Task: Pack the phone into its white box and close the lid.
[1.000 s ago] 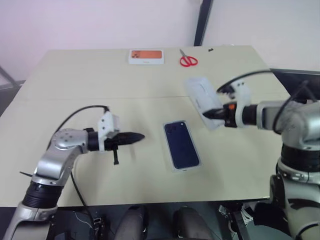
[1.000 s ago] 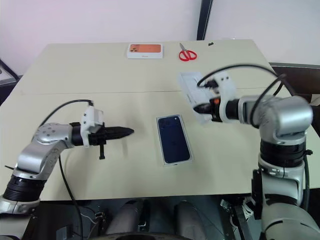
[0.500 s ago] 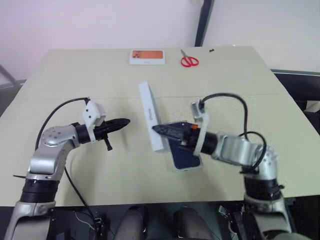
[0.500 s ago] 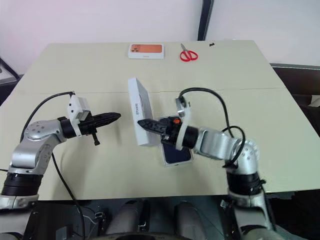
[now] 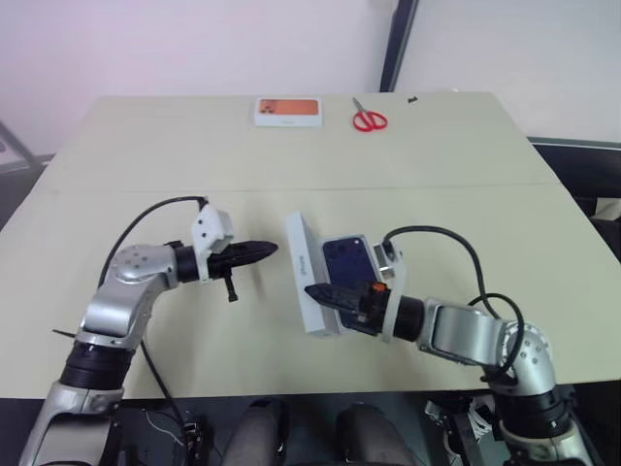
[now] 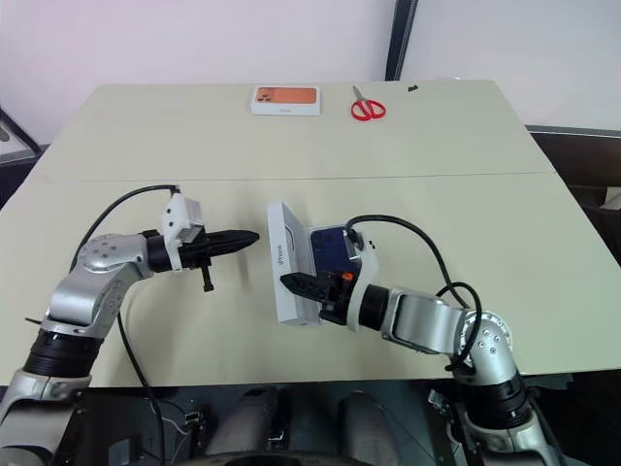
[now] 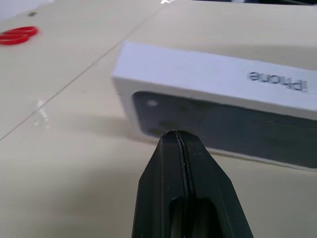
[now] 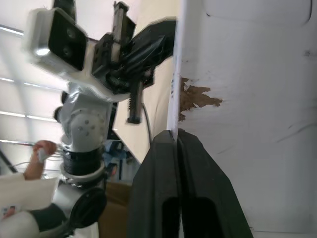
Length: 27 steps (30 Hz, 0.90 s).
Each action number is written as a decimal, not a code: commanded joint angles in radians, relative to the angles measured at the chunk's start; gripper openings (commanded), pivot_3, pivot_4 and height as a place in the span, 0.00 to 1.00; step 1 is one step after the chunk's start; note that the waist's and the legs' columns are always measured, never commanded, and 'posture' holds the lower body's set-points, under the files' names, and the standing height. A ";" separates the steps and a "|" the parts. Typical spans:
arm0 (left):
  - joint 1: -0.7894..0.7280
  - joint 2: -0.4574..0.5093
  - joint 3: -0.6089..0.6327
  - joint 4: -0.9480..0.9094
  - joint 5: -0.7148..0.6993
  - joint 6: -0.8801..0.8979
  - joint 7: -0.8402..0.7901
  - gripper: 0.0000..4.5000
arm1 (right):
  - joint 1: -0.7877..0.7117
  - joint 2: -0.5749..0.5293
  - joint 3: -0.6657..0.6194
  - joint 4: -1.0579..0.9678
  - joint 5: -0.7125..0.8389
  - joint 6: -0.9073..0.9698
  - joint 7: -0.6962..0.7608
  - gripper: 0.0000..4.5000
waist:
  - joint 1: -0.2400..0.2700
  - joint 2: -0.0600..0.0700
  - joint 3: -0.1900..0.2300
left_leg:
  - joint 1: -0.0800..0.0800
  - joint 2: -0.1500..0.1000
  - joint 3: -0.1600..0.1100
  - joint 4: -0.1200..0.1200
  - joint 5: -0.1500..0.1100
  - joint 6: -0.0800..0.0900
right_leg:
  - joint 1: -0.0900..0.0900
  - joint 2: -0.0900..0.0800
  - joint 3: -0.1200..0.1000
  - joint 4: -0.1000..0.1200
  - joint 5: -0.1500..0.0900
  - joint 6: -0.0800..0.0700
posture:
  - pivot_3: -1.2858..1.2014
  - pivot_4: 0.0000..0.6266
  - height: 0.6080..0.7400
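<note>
While the lid (image 5: 309, 275) tilts up, it leaves the phone (image 5: 346, 260) mostly uncovered.

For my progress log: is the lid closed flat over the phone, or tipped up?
Tipped up: the lid stands tilted on one long edge; the phone beside it is uncovered.

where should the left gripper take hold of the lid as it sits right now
Probably the lid's raised long edge, the white wall bearing the printed word, from the robot's left. The lid stands tilted beside the phone, the right gripper at its near end, and that wall faces the left gripper, which points at it with shut fingers. The thin wall suits a pinch once the jaws open.
</note>
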 commanded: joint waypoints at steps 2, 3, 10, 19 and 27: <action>-0.053 -0.023 -0.077 -0.014 0.055 -0.013 -0.015 0.00 | -0.102 -0.085 -0.043 0.083 0.003 0.093 0.087 0.54 | -0.001 0.001 0.000 | 0.000 0.000 0.000 0.000 0.000 0.000 | 0.000 0.000 0.000 0.000 0.000 0.000 | 0.52 0.24 1.00; -0.068 -0.032 -0.092 -0.003 0.067 -0.005 -0.010 0.00 | -0.136 -0.108 -0.048 0.100 0.003 0.108 0.104 0.69 | -0.002 0.001 0.000 | 0.000 0.000 0.000 0.000 0.000 0.000 | 0.000 0.000 0.000 0.000 0.000 0.000 | 0.52 0.24 1.00; -0.149 -0.106 -0.184 0.059 0.155 0.009 0.021 0.00 | -0.332 -0.338 -0.033 0.143 -0.059 0.161 0.170 0.77 | -0.001 0.001 0.001 | -0.001 0.000 0.000 -0.001 0.000 0.001 | -0.001 0.000 0.000 -0.002 0.000 0.000 | 0.52 0.24 1.00; -0.221 -0.189 -0.237 0.115 0.214 0.011 0.042 0.00 | -0.408 -0.482 0.033 0.089 -0.658 0.125 0.579 0.77 | -0.001 0.001 0.001 | -0.003 0.000 0.000 0.000 -0.001 0.001 | -0.002 0.000 0.000 -0.002 0.000 0.000 | 0.52 0.24 1.00; -0.178 -0.082 -0.093 0.043 0.129 0.093 0.023 0.00 | -0.380 -0.662 0.273 -0.014 -1.255 -0.157 0.974 0.20 | -0.001 0.002 0.001 | -0.004 0.000 0.000 -0.001 -0.001 0.001 | -0.005 0.000 0.001 -0.002 0.000 0.000 | 0.52 0.24 1.00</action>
